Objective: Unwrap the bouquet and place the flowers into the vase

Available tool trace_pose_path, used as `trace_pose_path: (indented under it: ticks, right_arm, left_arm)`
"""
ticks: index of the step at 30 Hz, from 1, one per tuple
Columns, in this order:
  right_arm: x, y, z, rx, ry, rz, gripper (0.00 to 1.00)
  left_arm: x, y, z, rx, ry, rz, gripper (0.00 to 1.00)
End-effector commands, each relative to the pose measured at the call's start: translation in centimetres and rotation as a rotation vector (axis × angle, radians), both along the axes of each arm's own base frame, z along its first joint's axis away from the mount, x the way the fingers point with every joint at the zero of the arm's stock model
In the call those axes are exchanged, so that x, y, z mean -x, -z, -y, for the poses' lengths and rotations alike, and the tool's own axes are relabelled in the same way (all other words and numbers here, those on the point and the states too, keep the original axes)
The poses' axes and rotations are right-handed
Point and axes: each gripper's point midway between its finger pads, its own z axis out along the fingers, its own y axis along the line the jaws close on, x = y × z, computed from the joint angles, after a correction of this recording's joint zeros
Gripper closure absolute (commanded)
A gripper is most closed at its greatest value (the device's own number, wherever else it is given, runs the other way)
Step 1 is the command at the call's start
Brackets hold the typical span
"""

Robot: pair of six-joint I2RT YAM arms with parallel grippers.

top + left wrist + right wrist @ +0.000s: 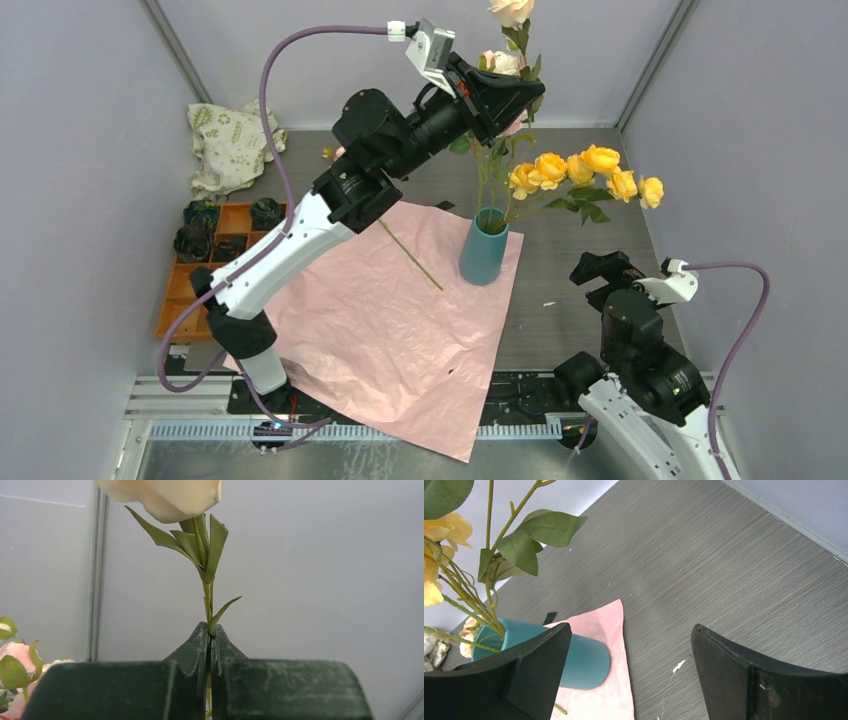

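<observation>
Only L wrist cam shows left claw (209,645) clamped on flower stem (207,600); right claw (631,630) wide, empty.

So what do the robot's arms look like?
The left arm and right arm are white tubes joined by chunky black round joints. Each has a little white camera box by its wrist and a long purple cable. The left gripper and right gripper each have two dark, wedge-shaped fingers.

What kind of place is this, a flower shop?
Probably a robot lab booth, not a shop: plain grey walls box in one table, and the left arm and right arm are mounted at its near edge, with cables trailing.
</observation>
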Motion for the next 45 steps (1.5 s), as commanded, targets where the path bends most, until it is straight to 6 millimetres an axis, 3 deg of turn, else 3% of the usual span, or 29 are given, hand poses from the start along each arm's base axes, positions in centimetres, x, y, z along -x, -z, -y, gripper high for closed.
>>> trace_pose_path:
  ticks: [1, 8, 15, 30, 36, 45]
  right_arm:
    - [-0.4, -0.9, 0.1, -0.018, 0.024, 0.035, 0.05]
    - [-0.7, -0.8, 0.3, 0.009, 0.035, 0.027, 0.04]
    - [-1.2, -0.8, -0.1, 0.014, 0.030, 0.022, 0.04]
    - [-2.3, 0.1, -1.1, 0.020, 0.012, -0.010, 0.04]
    - [-2.2, 0.3, -1.1, 0.008, 0.008, -0.009, 0.04]
    - [-1.9, 0.3, -1.1, -0.006, 0.007, -0.005, 0.04]
  left_arm:
    - [0.7, -2.4, -0.3, 0.048, -0.011, 0.117, 1.00]
    - [-0.2, -0.8, 0.2, 0.017, -0.054, 0.157, 1.00]
    - [-0.6, 2.6, 1.0, -0.009, -0.061, 0.179, 1.00]
    - [-2.1, 8.6, -0.6, -0.044, -0.158, 0.073, 1.00]
    - [-3.0, 11.9, -0.7, -0.062, -0.183, -0.023, 1.00]
    - [-4.8, 18.4, 0.6, -0.098, -0.198, -0.202, 1.00]
